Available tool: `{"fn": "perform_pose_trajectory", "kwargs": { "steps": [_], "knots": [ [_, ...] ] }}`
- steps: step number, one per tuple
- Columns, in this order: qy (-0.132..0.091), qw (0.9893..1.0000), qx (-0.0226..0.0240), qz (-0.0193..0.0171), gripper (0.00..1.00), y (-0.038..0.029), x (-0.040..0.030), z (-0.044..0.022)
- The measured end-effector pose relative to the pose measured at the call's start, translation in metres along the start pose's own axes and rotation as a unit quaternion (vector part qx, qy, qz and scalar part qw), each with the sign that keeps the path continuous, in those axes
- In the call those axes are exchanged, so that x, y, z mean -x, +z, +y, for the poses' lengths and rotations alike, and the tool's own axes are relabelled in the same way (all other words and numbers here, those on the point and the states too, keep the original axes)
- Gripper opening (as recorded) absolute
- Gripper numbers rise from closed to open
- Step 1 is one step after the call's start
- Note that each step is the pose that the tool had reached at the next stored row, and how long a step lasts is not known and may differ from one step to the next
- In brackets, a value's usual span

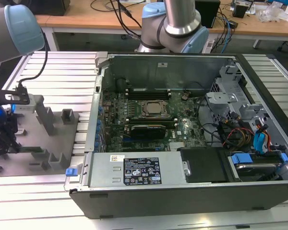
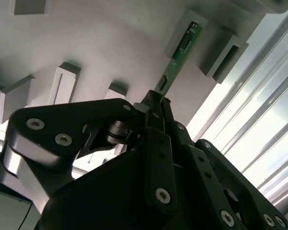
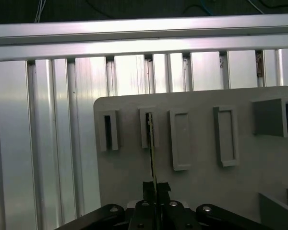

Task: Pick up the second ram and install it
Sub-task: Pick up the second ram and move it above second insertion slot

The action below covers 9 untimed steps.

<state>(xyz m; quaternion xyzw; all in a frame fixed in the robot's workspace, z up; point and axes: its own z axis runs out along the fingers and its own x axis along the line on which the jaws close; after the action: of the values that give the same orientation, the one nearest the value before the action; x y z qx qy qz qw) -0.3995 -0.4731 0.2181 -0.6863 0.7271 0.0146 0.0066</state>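
The second ram (image 2: 181, 53) is a narrow green board stick, seen edge-on in the first wrist view (image 3: 151, 153). One end of it sits in a slot of a grey fixture block (image 3: 148, 128); the other end lies between the black fingers. My gripper (image 2: 159, 98) (image 3: 155, 186) is shut on that stick just above the grey fixture plate (image 2: 110, 48). In the exterior view the gripper (image 1: 5, 139) hangs over the fixture plate (image 1: 38, 165) at the exterior view's left, away from the open computer case (image 1: 182, 124).
Inside the case lies the motherboard with the CPU socket (image 1: 153, 108), long memory slots (image 1: 149, 91) behind it and a black card (image 1: 146, 129) in front. Other grey fixture blocks (image 1: 67, 116) stand on the plate. A slatted aluminium table (image 3: 43, 134) carries everything.
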Motion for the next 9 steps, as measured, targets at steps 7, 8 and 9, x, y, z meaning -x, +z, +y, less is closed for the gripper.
{"fn": "perform_pose_trajectory", "kwargs": {
  "steps": [7, 8, 9],
  "knots": [
    [0.0, 1.0, 0.0, 0.0, 0.14, -0.0069, 0.0002, 0.0001],
    [0.0, 1.0, -0.0001, 0.0, 0.14, -0.0075, 0.0002, 0.0001],
    [0.0, 1.0, 0.0, -0.0001, 0.14, -0.0086, 0.0003, 0.0001]
  ]
}}
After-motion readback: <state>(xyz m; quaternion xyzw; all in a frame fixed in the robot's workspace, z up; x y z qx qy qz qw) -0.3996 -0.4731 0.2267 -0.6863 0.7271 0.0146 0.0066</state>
